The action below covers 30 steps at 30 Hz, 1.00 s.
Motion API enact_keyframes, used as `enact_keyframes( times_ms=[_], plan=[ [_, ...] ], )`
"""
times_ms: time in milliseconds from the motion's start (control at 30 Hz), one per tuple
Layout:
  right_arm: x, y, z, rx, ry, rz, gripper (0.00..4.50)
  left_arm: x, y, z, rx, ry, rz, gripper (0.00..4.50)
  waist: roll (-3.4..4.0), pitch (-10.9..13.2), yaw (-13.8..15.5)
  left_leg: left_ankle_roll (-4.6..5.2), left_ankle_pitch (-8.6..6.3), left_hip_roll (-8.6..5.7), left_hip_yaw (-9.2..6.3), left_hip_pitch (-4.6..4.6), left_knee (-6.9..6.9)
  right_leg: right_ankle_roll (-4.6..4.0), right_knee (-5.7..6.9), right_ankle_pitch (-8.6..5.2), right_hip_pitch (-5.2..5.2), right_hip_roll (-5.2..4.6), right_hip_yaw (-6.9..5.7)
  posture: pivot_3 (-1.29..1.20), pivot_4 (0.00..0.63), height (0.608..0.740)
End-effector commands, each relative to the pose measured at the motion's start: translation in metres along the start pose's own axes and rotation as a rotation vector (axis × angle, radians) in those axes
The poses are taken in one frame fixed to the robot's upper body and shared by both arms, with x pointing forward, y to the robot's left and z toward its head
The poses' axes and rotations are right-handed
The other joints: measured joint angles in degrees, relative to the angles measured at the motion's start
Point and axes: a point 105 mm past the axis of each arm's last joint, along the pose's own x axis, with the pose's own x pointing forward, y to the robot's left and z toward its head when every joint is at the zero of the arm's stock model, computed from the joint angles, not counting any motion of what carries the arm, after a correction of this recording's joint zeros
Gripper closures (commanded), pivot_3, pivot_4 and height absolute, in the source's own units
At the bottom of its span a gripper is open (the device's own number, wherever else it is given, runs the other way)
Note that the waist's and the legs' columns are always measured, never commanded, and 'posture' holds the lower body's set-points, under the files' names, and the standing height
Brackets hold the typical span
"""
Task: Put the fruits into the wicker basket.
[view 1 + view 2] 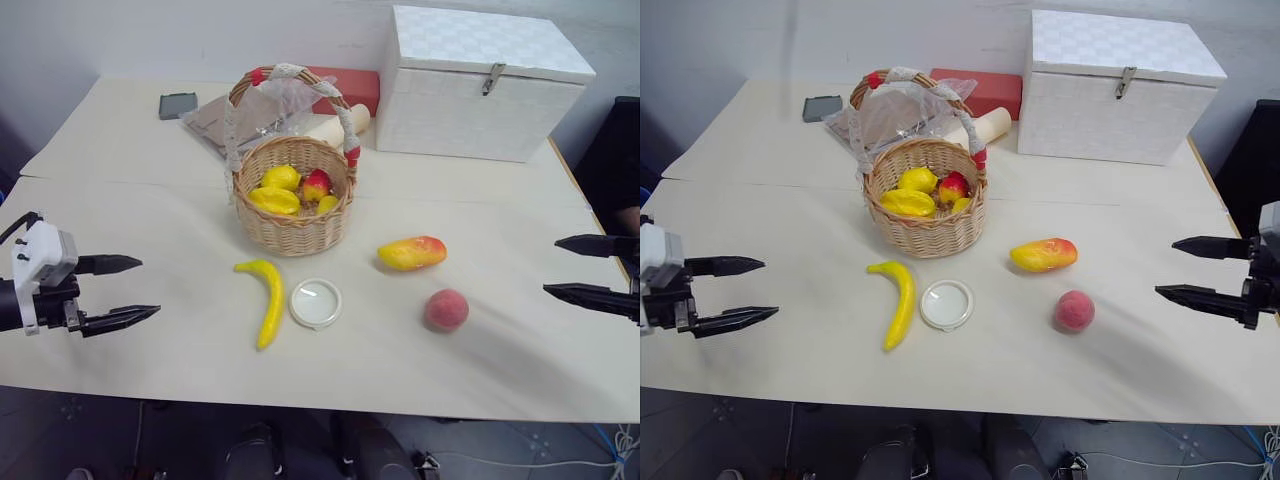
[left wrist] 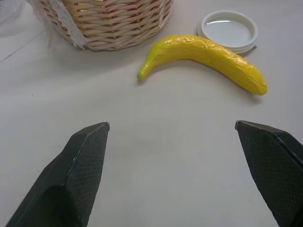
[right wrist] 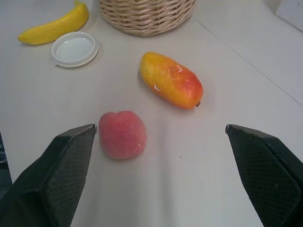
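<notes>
The wicker basket (image 1: 293,205) stands mid-table with several small fruits inside. In front of it lie a curved yellow banana (image 1: 266,298), a yellow-red mango (image 1: 412,252) and a pinkish-red peach (image 1: 446,309). My left gripper (image 1: 128,290) hovers open at the table's left side, well apart from the banana (image 2: 204,53), which lies beyond its fingertips. My right gripper (image 1: 560,267) is open at the right edge, empty, pointing toward the peach (image 3: 121,134) and mango (image 3: 171,79).
A flat white lid (image 1: 316,302) lies between banana and peach. A big white latched box (image 1: 478,82) stands at the back right; a red box (image 1: 350,88), a plastic bag (image 1: 250,115) and a dark phone (image 1: 177,104) sit behind the basket.
</notes>
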Motion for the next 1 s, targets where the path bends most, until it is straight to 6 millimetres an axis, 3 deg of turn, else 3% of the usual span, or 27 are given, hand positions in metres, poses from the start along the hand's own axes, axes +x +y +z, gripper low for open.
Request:
enact_keyframes(
  times_ms=[33, 800, 900, 1000],
  plan=[
    [-0.003, -0.001, 0.007, -0.033, -0.021, -0.013, 0.00, -0.004, -0.003, 0.007, 0.014, -0.016, -0.004, 0.02, 0.00, 0.00, -0.04, 0.00, 0.00, 0.00, 0.00, 0.00, 0.00, 0.00, 0.00, 0.00, 0.00, 0.00, 0.00, 0.00, 0.150, 0.740],
    [0.000, -0.011, 0.003, -0.065, 0.009, -0.075, 0.00, 0.012, 0.006, 0.008, 0.056, -0.033, 0.011, 0.02, 0.00, 0.00, 0.00, 0.01, 0.01, 0.00, 0.01, 0.01, 0.15, 0.01, 0.15, 0.00, 0.00, 0.00, 0.00, 0.00, 0.150, 0.740],
    [0.004, -0.015, 0.005, -0.117, 0.026, -0.110, 0.00, 0.020, 0.001, 0.005, 0.065, -0.032, -0.012, 0.02, 0.01, 0.00, -0.06, 0.01, 0.01, 0.00, 0.01, 0.01, 0.15, 0.01, 0.15, 0.00, 0.01, 0.00, 0.01, 0.00, 0.150, 0.740],
    [0.010, -0.010, 0.012, -0.160, 0.033, -0.074, 0.00, 0.028, -0.006, 0.014, 0.075, -0.063, -0.053, 0.02, 0.01, 0.00, -0.01, 0.01, 0.02, 0.00, 0.02, 0.01, 0.21, 0.02, 0.19, 0.01, 0.01, 0.00, 0.01, 0.00, 0.150, 0.740]
  ],
)
